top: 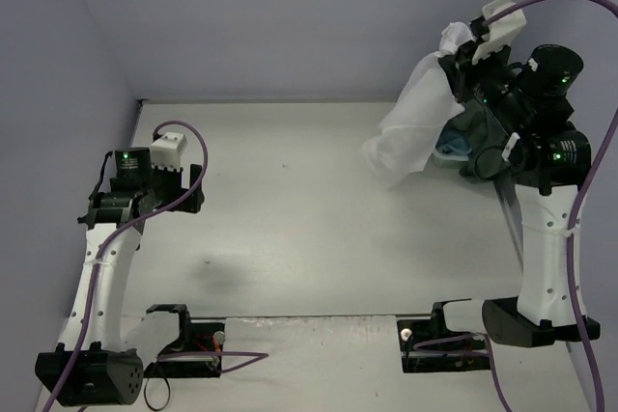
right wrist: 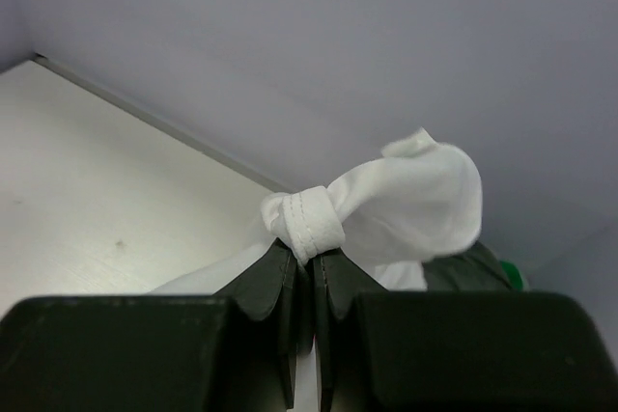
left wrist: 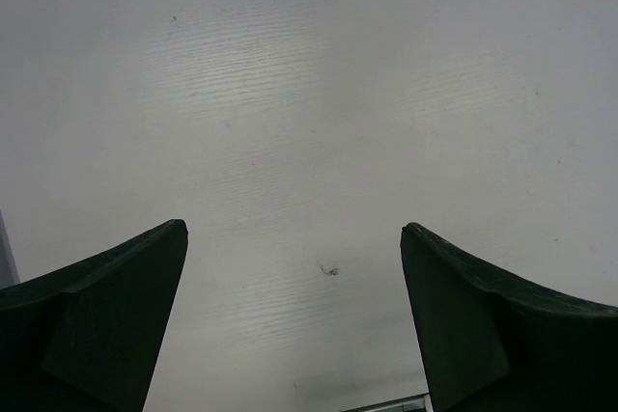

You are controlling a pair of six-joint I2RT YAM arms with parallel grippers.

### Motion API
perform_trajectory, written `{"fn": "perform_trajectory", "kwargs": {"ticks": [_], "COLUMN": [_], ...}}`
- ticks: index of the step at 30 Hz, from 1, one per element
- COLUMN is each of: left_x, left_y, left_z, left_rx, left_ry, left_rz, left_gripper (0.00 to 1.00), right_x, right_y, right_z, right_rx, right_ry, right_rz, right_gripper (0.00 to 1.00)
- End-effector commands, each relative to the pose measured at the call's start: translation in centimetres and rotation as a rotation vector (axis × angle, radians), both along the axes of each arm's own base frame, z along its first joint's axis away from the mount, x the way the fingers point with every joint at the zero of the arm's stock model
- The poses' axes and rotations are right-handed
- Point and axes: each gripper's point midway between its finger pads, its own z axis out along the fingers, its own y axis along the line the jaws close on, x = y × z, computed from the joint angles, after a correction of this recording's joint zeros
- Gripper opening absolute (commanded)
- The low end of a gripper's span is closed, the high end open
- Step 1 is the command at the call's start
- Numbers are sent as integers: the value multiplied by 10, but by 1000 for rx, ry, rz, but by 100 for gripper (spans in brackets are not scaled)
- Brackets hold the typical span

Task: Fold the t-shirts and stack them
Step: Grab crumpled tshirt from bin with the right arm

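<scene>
My right gripper (top: 462, 57) is raised at the back right, shut on a hem of the white t-shirt (top: 415, 118), which hangs down from it to the table. In the right wrist view the stitched white hem (right wrist: 307, 217) bunches above the closed fingertips (right wrist: 286, 267). Behind the arm lie a dark olive-grey t-shirt (top: 480, 132) and a dusty blue t-shirt (top: 450, 147); a sliver of bright green t-shirt (right wrist: 514, 280) shows in the wrist view. My left gripper (top: 183, 202) hovers low over the left side of the table, open with nothing between its fingers (left wrist: 116, 306).
The white table (top: 319, 209) is walled by purple panels (top: 290, 16) at the back and sides. The arm bases (top: 454, 335) and purple cables (top: 198, 151) sit along the near edge.
</scene>
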Motion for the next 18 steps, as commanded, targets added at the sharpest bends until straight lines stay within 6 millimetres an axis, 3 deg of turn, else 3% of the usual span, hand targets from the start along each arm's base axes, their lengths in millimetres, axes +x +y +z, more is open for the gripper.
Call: {"fn": "perform_trajectory", "kwargs": {"ticks": [1,4,6,11,15,18], "left_x": [8,8,9,9,11,11], "left_y": [4,5,7,9,10,11], "left_z": [24,23,22,17,15,17], "left_rx": [17,17,24,31,32,34], "left_ry": [-97,-97,-93,-90,-82,-81], "left_rz": [11,15,25,35,40,42], "left_gripper": [86,86,86,86,86,86], "right_x": [-33,-50,-56,-43,-20,-11], "right_y": [35,57,56,13,-19,-56], "right_z": [40,47,57,74,46,37], "right_rx": [45,82,76,-12,-65,-109], "right_ry": [-107,-98,-128,-228,-171,-152], "right_rz": [215,356,359,100,-90,-293], "right_gripper": [0,0,0,0,0,0]}}
